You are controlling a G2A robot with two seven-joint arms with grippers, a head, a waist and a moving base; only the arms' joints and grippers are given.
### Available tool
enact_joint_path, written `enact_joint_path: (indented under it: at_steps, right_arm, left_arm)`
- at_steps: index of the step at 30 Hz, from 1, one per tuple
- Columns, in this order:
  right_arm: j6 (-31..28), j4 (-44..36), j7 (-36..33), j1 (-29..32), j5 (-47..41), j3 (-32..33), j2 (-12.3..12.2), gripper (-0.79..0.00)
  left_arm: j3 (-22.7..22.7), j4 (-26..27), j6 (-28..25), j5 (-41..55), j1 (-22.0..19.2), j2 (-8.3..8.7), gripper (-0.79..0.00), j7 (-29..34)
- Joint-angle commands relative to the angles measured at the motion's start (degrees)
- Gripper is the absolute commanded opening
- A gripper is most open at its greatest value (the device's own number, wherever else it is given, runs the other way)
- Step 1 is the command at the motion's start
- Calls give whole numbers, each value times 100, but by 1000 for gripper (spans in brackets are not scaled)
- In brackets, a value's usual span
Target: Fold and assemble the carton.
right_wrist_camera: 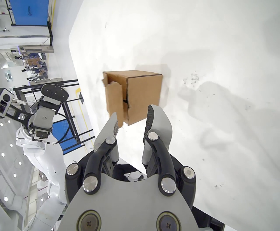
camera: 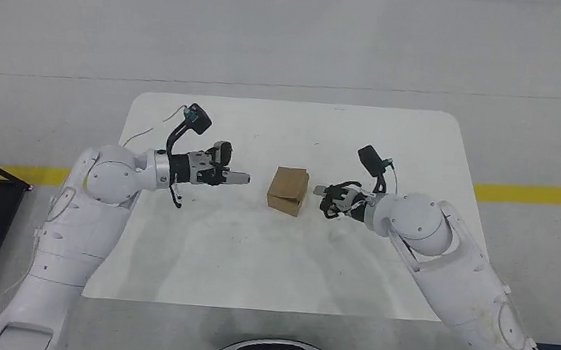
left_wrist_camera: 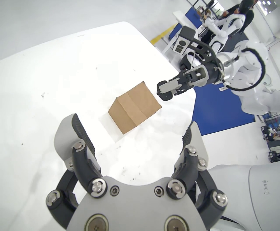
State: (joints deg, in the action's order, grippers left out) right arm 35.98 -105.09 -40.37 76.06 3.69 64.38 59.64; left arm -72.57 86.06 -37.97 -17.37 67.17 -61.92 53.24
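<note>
A: We log one small brown cardboard carton (camera: 287, 190) (left_wrist_camera: 134, 107) (right_wrist_camera: 140, 94) folded into a box shape. It sits on the white surface (camera: 384, 144) (left_wrist_camera: 54, 76) (right_wrist_camera: 218, 54). Agreed?

B: Agreed. The carton faces we see from the left wrist are shut, with a crease running across the upper one. On the side turned to the right pincer (camera: 321, 197) (right_wrist_camera: 132, 113) (left_wrist_camera: 163, 90), we note a flap standing a little ajar, with a dark gap beside it.

A: State of that right pincer?

B: Fingers apart, moderate gap, nothing clamped. It sits just beside the carton at the flap side. From the left wrist we see a sliver of surface between its tips and the carton's edge, so we record no contact.

A: And the left pincer (camera: 245, 179) (left_wrist_camera: 133, 129) (right_wrist_camera: 53, 93)?

B: It is on the opposite side of the carton, farther from it than the right one. Its fingers are spread wide and it holds nothing. It points toward the carton.

A: So the carton lies between the two pincers. Anything else?

B: Small dark specks on the surface around the carton.
</note>
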Motion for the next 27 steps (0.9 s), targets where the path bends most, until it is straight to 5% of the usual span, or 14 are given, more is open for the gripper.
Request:
enact_joint_path:
  at_steps: [1, 14, 27]
  right_arm:
    - [-52, 112, 8, -2, -7, -4, 1, -477]
    - [-718, 507, -66, -42, -257, 61, 14, -462]
    - [-593, 714, -61, -448, -211, -326, 112, -474]
  left_arm:
    - [238, 9, 39, -51, -39, -32, 0, -87]
    - [1221, -876, 285, -853, -537, -216, -132, -685]
    - [1548, -1208, 350, -966, -809, -295, -148, -959]
